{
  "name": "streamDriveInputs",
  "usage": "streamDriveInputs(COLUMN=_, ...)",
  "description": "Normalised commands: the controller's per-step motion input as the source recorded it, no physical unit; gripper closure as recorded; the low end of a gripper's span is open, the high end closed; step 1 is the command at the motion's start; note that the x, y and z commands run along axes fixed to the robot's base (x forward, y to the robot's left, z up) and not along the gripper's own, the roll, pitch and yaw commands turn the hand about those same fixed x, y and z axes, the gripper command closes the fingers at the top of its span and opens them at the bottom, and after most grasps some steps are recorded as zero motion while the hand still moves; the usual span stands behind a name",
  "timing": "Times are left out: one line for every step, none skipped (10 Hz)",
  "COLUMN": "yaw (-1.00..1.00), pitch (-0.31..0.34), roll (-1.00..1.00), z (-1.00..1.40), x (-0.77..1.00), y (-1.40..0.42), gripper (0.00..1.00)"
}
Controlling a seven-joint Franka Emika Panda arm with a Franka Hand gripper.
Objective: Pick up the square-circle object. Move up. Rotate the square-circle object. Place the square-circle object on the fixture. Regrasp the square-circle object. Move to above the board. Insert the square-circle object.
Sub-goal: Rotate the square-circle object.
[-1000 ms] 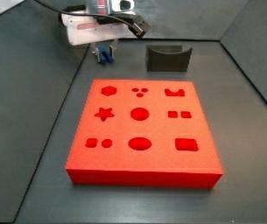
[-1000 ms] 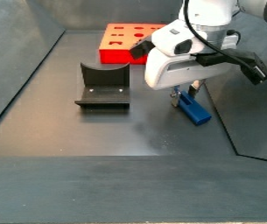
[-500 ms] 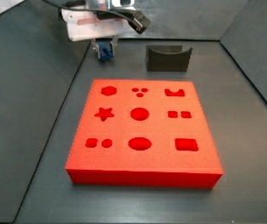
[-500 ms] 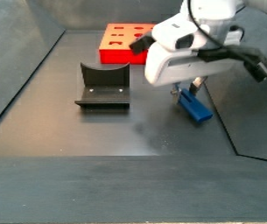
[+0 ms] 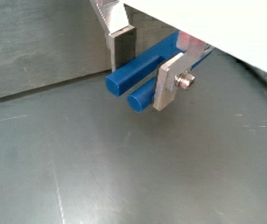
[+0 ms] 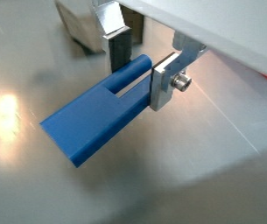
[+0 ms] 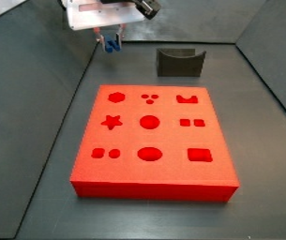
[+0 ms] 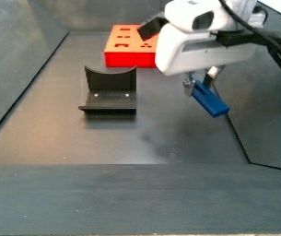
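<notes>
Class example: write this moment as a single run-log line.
hand: shut on square-circle object | object: lifted off floor, tilted | fixture: empty | board: recesses empty | phase: moving up

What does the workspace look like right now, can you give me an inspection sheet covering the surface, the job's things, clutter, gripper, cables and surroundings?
Surface: dark grey floor, bare apart from the job's things.
Blue piece: clamped in the gripper, lifted clear of the floor, tilted; two prongs show in a wrist view.
Fixture: standing on the floor, notch empty, apart from the piece.
Red board: flat on the floor, recesses all empty.
Clutter: nothing seen.
Gripper: above the floor beside the fixture, fingers shut on the blue piece.
Cables: black cable looping off the arm's wrist.
Surroundings: dark grey walls around the floor.
</notes>
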Motion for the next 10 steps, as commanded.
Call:
streamDriveInputs(yaw=0.00, pitch=0.004, roll=0.01, z=0.75, x=0.67, y=0.26, gripper=1.00)
streamDriveInputs(yaw=-0.02, pitch=0.112, roll=0.00, z=0.53, x=0.39, y=0.14, gripper=1.00)
streamDriveInputs(yaw=-0.02, pitch=0.128, roll=0.01, z=0.44, x=0.27, y=0.10, gripper=1.00)
streamDriveInputs(yaw=-0.02, pitch=0.106, roll=0.05, z=0.27, x=0.08, y=0.05, gripper=1.00)
streamDriveInputs(yaw=-0.01, pitch=0.093, roll=0.07, z=0.20, x=0.05, y=0.03, gripper=1.00)
streamDriveInputs(yaw=-1.00, pitch=0.000, roll=0.00, z=0.00, x=0.00, y=0.00, gripper=1.00)
streamDriveInputs(yaw=-1.00, pitch=0.000, roll=0.00, z=-0.05, x=-0.01, y=0.00, gripper=1.00)
streamDriveInputs(yaw=-1.00, pitch=-0.001, roll=0.00, z=-0.05, x=0.00, y=0.01, gripper=1.00)
streamDriveInputs(yaw=-1.00, pitch=-0.001, roll=0.00, z=-0.04, x=0.01, y=0.01, gripper=1.00)
streamDriveInputs(yaw=-1.00, pitch=-0.002, roll=0.00, z=-0.03, x=0.01, y=0.01, gripper=1.00)
